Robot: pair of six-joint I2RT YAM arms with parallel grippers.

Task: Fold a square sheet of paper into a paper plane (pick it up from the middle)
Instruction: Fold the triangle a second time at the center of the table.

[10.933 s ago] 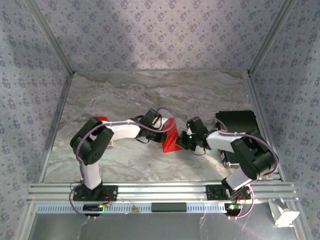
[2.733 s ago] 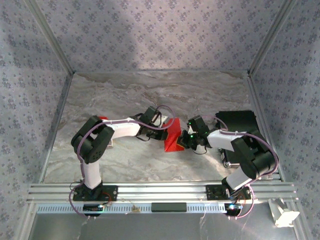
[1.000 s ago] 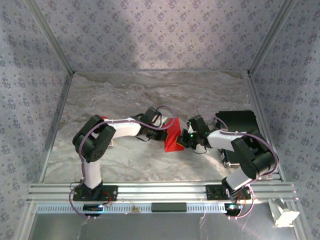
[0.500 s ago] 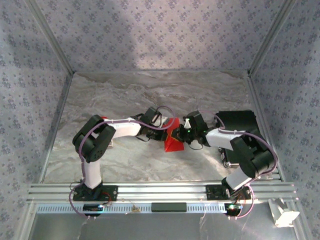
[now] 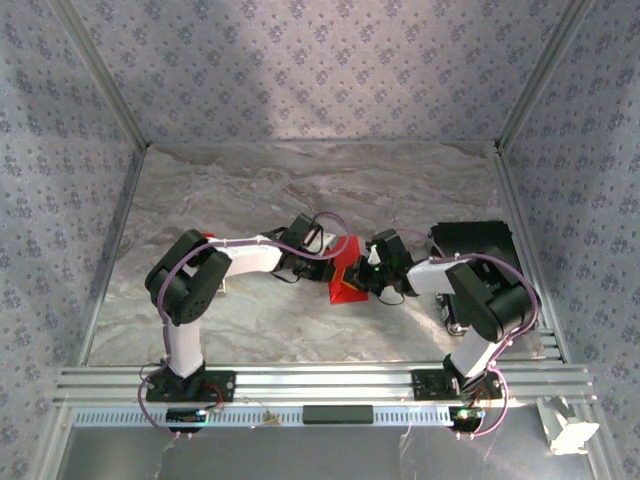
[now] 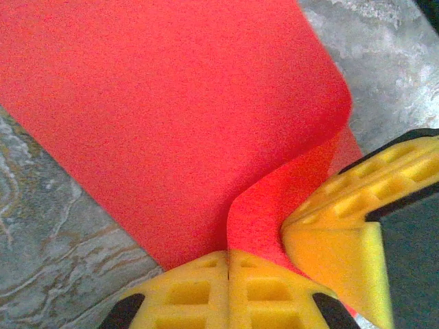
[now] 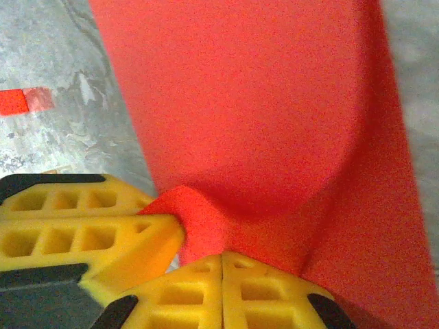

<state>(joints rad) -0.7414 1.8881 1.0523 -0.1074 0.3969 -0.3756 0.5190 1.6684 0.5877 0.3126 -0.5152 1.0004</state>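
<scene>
Moved since the earliest view: right arm (image 5: pixel 440 272) has swung left and turned its wrist, closing on the left arm (image 5: pixel 255 255). The red paper sheet (image 5: pixel 345 283) now sits narrower and more bunched between them.

Item 1: red paper sheet. Location: middle of the marbled tabletop (image 5: pixel 300 190), between the two wrists. Condition: part-folded, with one layer curling up and over in a soft roll that is not pressed into a flat crease. The lower part rests on the tabletop. It has no pointed dart shape, so I judge the folding to be somewhere midway.

Item 2: left jaws. Together, clamped on the sheet at the foot of the curl, as the left wrist view shows. Probable purpose: to anchor that edge while the loose layer is brought across.

Item 3: right jaws. Together, clamped on a puckered bit of the same sheet, just beside the left jaws, the yellow pads (image 6: pixel 185 291) of the two pairs close to touching. Probable purpose: to steer the curled layer toward its fold line.

Item 4: small red rectangular piece (image 5: pixel 206 238). Flat on the tabletop at the left, by the left arm's elbow, well apart from the sheet.

Item 5: black box (image 5: pixel 475 240). On the right side, beyond the right arm.
</scene>
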